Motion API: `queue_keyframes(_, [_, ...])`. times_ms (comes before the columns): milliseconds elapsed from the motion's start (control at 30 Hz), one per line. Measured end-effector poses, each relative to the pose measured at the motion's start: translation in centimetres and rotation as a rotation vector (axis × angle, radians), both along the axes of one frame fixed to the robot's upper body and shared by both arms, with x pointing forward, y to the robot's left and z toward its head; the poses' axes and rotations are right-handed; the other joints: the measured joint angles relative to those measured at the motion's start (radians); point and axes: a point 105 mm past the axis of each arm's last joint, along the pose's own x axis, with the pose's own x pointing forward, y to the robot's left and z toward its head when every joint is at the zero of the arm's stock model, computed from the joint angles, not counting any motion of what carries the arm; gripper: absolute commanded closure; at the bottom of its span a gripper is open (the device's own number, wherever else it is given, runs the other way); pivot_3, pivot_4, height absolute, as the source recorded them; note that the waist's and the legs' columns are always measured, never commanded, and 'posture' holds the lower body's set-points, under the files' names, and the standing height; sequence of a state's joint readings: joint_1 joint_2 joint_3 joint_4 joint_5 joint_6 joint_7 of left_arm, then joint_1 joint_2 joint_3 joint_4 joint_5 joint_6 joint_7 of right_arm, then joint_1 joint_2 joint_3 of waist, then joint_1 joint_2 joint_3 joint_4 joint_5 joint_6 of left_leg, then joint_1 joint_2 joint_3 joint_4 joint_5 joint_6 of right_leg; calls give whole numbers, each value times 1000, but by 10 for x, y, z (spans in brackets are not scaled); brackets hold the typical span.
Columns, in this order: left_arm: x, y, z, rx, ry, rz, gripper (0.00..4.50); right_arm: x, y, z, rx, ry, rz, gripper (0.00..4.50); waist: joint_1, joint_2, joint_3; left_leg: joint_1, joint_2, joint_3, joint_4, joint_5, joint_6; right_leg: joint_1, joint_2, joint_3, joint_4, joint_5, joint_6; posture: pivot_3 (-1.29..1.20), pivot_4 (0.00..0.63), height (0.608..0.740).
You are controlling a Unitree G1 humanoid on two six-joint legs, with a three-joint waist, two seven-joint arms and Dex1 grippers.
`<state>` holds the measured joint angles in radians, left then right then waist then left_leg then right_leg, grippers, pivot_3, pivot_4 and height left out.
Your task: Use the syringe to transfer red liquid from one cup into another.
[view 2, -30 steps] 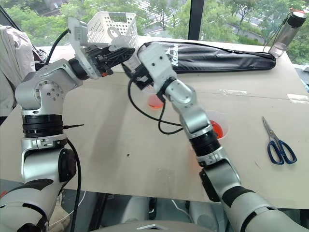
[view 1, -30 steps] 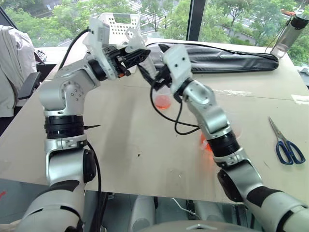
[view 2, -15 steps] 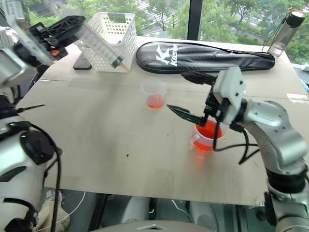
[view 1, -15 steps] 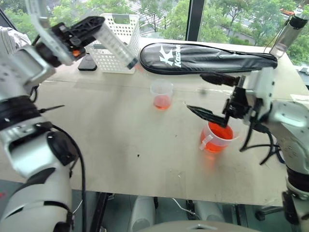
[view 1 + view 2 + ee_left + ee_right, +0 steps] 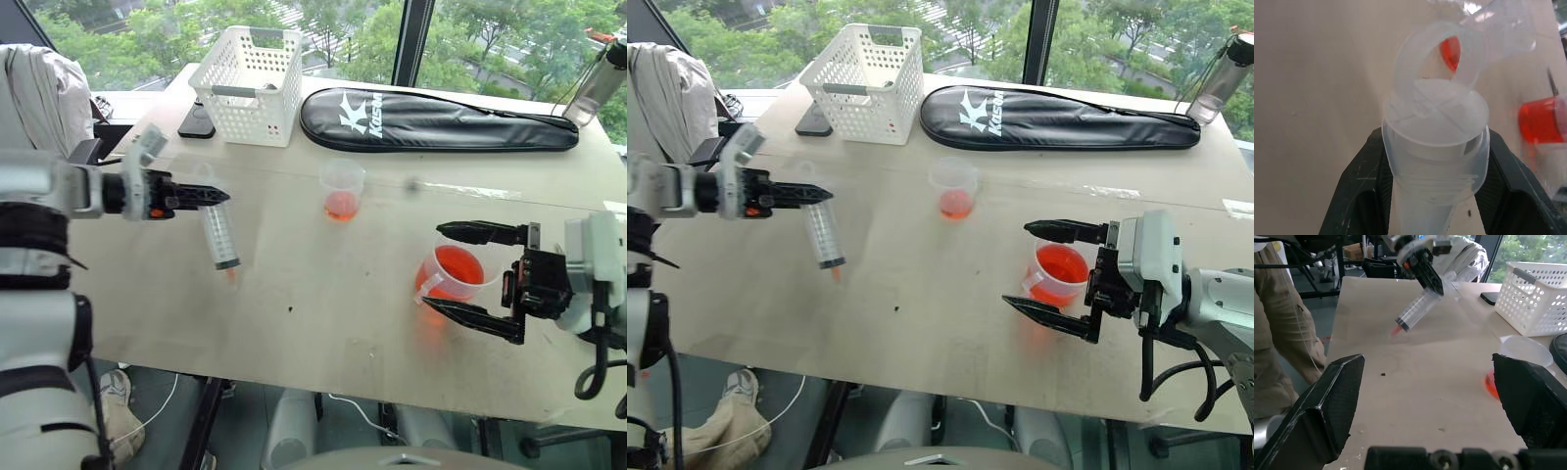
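Table [image 5: 323, 294]: syringe [image 5: 219, 235] is clamped tip-down by left end effector [image 5: 196, 197], away from cups; right end effector [image 5: 480, 279] is spread wide, empty.

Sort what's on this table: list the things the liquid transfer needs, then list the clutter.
Needed for the job:
- syringe, held in the left gripper
- handled measuring cup of red liquid
- small tumbler

Just lying about:
- white basket
- black zip case
- phone
- bottle
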<state>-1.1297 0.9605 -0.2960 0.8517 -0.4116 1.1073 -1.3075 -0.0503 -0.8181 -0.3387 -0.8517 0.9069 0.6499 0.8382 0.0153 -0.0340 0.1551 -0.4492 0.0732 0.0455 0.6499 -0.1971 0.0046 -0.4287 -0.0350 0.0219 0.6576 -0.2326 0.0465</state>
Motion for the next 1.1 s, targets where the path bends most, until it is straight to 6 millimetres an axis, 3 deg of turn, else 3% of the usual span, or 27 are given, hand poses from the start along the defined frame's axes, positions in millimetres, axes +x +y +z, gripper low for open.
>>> queue_keyframes(300, [23, -44, -28, 113, 32, -195, 2911, -8, 6, -9, -19, 11, -39, 0, -15, -1, 0, 0, 0, 0, 0, 0, 0, 0, 1, 1, 0, 1, 2, 0, 150, 724])
queue_keyframes(333, [23, -45, -34, 128, 42, -201, 1867, -11, 7, -13, -33, 24, -50, 0, -25, -1, -1, 1, 0, 0, -1, 0, 1, 0, 1, 1, 0, 2, 4, 0, 150, 724])
queue_keyframes(367, [23, -44, -35, 140, 47, -200, 1727, -12, 7, -14, -35, 27, -52, 0, -29, -1, 0, 1, 0, 0, -1, 0, 1, 0, 1, 1, 1, 2, 4, 0, 150, 724])
queue_keyframes(500, [20, -40, -50, 146, 89, -179, 37, -12, 2, -24, -75, 51, -105, 0, -30, -2, -1, 1, 0, -2, -1, 0, 1, 0, 1, 0, 2, 2, 4, 0, 150, 724])
queue_keyframes(833, [12, -16, -42, 62, 56, -59, 37, -14, -6, -30, -85, 67, -153, 0, -32, -3, -2, 1, 1, -1, 0, 0, 1, 0, 1, 1, 2, 2, 4, 0, 150, 724])
queue_keyframes(900, [10, -7, -32, 62, -59, -27, 37, -13, -10, -31, -85, 73, -169, 0, -29, -3, -2, 1, 1, -2, 0, 0, 0, 0, 1, 0, 3, 2, 4, 0, 150, 724])
queue_keyframes(1000, [13, -6, -13, 138, -366, -10, 37, -9, -15, -26, -65, 50, -200, 0, -18, -3, -2, 1, 1, -1, 1, 0, 0, 1, -1, 0, 2, 2, 4, 0, 150, 724])
queue_keyframes(1100, [7, -23, 6, 102, -605, 7, 37, -5, -27, -30, -67, 59, -250, 0, 1, -3, -2, 1, 0, -1, 3, 0, 0, 3, -1, -1, 1, 2, 4, 0, 150, 724])
